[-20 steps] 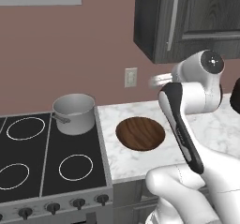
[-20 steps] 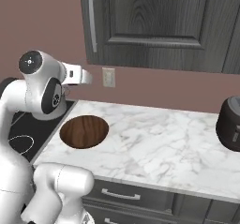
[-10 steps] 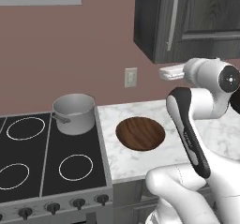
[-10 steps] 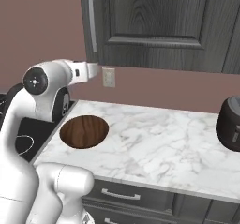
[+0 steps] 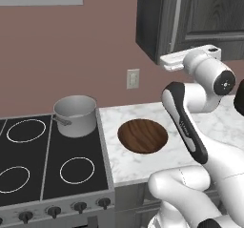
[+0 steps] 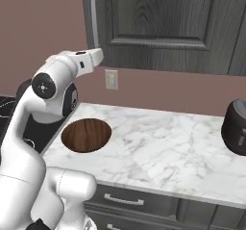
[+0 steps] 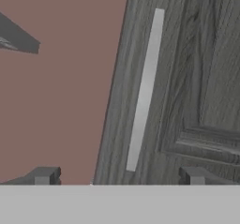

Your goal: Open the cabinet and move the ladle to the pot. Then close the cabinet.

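— Since a second ago our arm has swung up, fingers spread and empty before the cabinet handle.
— So nothing's done: door shut, the pot waiting on the stove at far left.
— And the ladle we can't see; presumably inside.

You face the closed cabinet, its long silver bar handle running tilted up the door. Your gripper has its two dark fingertips spread wide, apart from the handle's lower end.
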Robot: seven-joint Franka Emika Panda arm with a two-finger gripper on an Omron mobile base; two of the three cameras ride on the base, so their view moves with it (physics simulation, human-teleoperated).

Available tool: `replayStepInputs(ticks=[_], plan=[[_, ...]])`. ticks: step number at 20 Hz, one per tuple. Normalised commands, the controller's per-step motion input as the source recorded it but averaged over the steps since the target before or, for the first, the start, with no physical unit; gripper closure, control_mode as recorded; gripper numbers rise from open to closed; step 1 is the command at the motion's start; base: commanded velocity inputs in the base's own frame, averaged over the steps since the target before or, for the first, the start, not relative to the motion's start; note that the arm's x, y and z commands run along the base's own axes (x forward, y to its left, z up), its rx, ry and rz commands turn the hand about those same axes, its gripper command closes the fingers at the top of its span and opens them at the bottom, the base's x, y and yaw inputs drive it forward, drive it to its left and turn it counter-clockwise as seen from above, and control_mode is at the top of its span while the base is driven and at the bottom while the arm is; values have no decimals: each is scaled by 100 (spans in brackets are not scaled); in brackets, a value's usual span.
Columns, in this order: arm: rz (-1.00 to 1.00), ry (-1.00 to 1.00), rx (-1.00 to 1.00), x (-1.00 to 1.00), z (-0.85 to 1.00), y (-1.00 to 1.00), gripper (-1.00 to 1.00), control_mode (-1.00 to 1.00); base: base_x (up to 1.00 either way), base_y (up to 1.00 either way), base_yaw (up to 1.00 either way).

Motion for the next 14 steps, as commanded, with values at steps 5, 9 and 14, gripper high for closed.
replayStepInputs(ticks=[5, 9, 14], plan=[[0, -1, 10, 0, 0, -18, -100, -100, 0, 0, 0], [0, -1, 14, 4, 1, -25, -100, -100, 0, 0, 0], [0, -7, 10, 22, 14, -8, -100, -100, 0, 0, 0]])
